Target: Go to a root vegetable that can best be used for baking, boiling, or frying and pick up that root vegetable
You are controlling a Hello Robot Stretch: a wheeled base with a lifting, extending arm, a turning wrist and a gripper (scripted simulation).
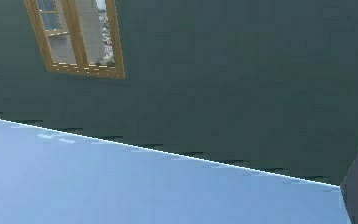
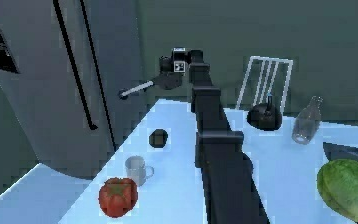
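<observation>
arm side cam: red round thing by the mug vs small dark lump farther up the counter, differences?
Colour: the red round thing is bright red; the dark lump is dull, near black. Size: the red one looks bigger, though it lies nearer the camera. Place: the red one sits beside the mug near the edge of the counter; the lump lies alone, close to the arm. Both are rounded and rest on the counter.

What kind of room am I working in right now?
Most likely a kitchen. A tall grey fridge stands beside a pale blue counter, which carries a white mug, a red tomato and a glass bottle.
</observation>
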